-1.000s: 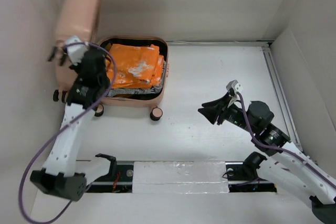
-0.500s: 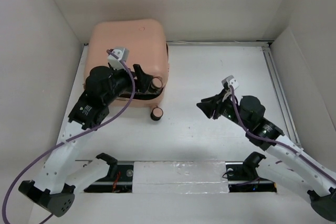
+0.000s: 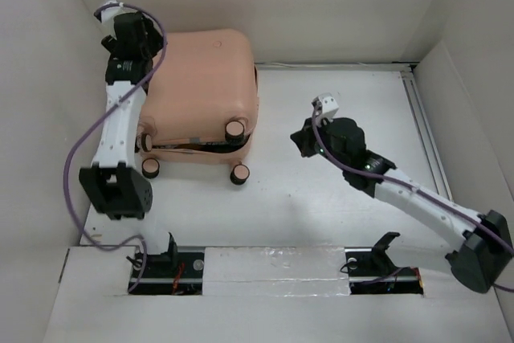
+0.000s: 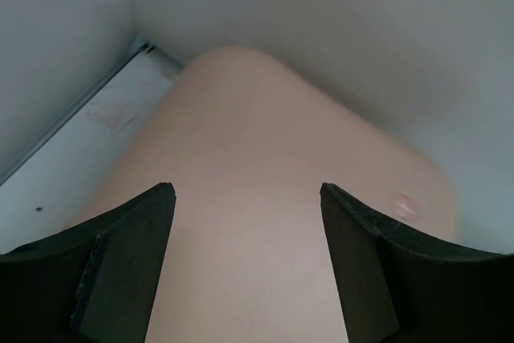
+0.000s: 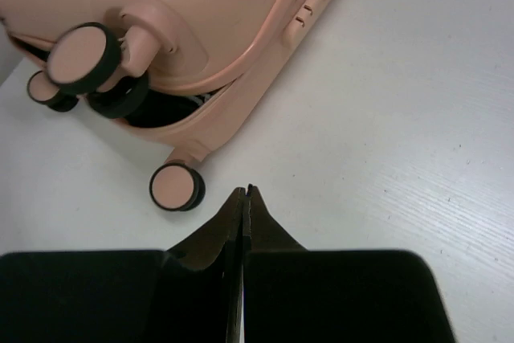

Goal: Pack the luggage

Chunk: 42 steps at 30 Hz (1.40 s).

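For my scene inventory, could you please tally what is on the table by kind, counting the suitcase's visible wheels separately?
Pink suitcase: 1
Caster wheels: 4
Grippers: 2 (left gripper, right gripper)
Total: 7

A white table (image 3: 337, 110) fills a boxed-in work area, closed off by plain pale walls (image 3: 321, 6) on the left, far and right sides. A light metal strip (image 3: 424, 142) runs along the table's right edge and meets a thinner strip along the far wall at the far right corner. At the near edge, a black track (image 3: 405, 285) lies across the table, its middle covered by a white, slightly shiny patch (image 3: 277, 271). Seen close up, the table's surface shows fine streaks.
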### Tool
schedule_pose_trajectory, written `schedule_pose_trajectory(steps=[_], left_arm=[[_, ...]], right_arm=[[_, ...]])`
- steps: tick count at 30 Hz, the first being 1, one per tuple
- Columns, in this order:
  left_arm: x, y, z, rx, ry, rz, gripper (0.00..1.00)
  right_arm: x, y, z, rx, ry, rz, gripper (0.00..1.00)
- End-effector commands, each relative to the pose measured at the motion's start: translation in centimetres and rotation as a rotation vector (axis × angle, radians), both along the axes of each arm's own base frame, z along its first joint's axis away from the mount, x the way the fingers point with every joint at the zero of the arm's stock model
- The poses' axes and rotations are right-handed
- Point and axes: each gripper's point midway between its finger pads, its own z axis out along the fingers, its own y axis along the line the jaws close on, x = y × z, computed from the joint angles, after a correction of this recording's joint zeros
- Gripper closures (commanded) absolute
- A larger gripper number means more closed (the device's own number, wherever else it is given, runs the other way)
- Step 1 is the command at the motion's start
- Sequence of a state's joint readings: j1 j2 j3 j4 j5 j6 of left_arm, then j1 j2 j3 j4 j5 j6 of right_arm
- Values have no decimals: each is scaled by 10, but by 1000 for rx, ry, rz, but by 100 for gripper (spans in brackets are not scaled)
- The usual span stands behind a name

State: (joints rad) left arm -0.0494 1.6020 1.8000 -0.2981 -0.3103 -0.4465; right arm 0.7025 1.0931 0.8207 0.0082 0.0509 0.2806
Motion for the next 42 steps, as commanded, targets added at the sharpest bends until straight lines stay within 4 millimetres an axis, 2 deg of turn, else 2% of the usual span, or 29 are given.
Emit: schedule_pose_trajectory(steps=[1, 2, 5, 6, 8, 10, 11, 14, 15, 16, 19, 21, 22, 24, 26, 27, 28, 29, 30, 31, 32, 33, 34, 35, 36, 37, 38, 39, 42], left_arm=[[18, 80, -61, -75, 179, 171, 32], [22, 92, -68, -87, 195, 181, 32], [34, 137, -101, -89, 262, 232, 34], [38, 146, -102, -95, 258, 239, 34], [45, 171, -128, -100, 306, 255, 35], [47, 185, -137, -117, 325, 263, 35], [49, 196, -159, -139, 360, 265, 35], [60, 192, -184, -164, 399, 192, 36], [64, 189, -203, -182, 429, 174, 36], [64, 184, -221, -204, 457, 149, 38], [74, 154, -247, -290, 463, 37, 39], [70, 131, -270, -318, 510, -15, 39], [71, 111, -277, -315, 533, -47, 39], [67, 79, -292, -340, 560, -97, 39], [66, 38, -285, -342, 530, -161, 39], [47, 23, -309, -375, 584, -167, 39], [39, 9, -311, -407, 581, -185, 39], [32, -9, -291, -446, 527, -198, 39], [32, -19, -282, -463, 467, -219, 39], [5, -31, -308, -496, 516, -208, 39], [-4, -48, -286, -498, 465, -241, 39], [-8, -61, -279, -515, 429, -256, 39], [-30, -70, -297, -518, 472, -250, 39], [-41, -91, -283, -492, 452, -279, 39], [-57, -102, -295, -498, 468, -283, 39], [-57, -114, -280, -500, 432, -315, 39], [-76, -122, -294, -502, 461, -318, 39], [-88, -141, -280, -496, 427, -365, 39], [-121, -156, -287, -501, 430, -372, 39]], right_arm=[[44, 10, 36, 33, -92, -80, 100], [53, 19, 15, -2, -48, -70, 100], [80, 26, 17, 8, -68, -82, 100], [88, 33, 2, -10, -44, -73, 100], [110, 35, 11, 6, -59, -89, 100], [126, 42, -4, -12, -31, -87, 100], [138, 45, 7, 3, -50, -97, 100], [163, 56, -14, -24, -26, -96, 100], [172, 65, -1, -3, -48, -83, 100], [185, 68, -22, -17, -14, -94, 100], [206, 79, -24, -21, -14, -106, 100], [219, 83, -44, -34, 8, -130, 100], [225, 89, -35, -21, -5, -122, 100], [234, 93, -52, -15, 36, -118, 100], [235, 94, -47, -9, 27, -118, 100], [232, 93, -49, -3, 40, -122, 100], [228, 88, -46, -5, 39, -130, 100], [218, 80, -63, -28, 65, -139, 100], [209, 72, -39, -4, 28, -148, 100], [202, 68, -32, 13, 5, -148, 100], [190, 52, -55, -2, 48, -166, 100], [183, 44, -53, 6, 44, -160, 100], [175, 36, -32, 40, 17, -162, 100], [171, 24, -34, 39, 23, -172, 100], [159, 12, -37, 33, 31, -181, 100], [156, 3, -38, 22, 28, -189, 100], [152, -7, -44, 12, 45, -203, 100], [151, -25, -55, -7, 60, -222, 100], [152, -45, -59, -22, 73, -150, 100]])
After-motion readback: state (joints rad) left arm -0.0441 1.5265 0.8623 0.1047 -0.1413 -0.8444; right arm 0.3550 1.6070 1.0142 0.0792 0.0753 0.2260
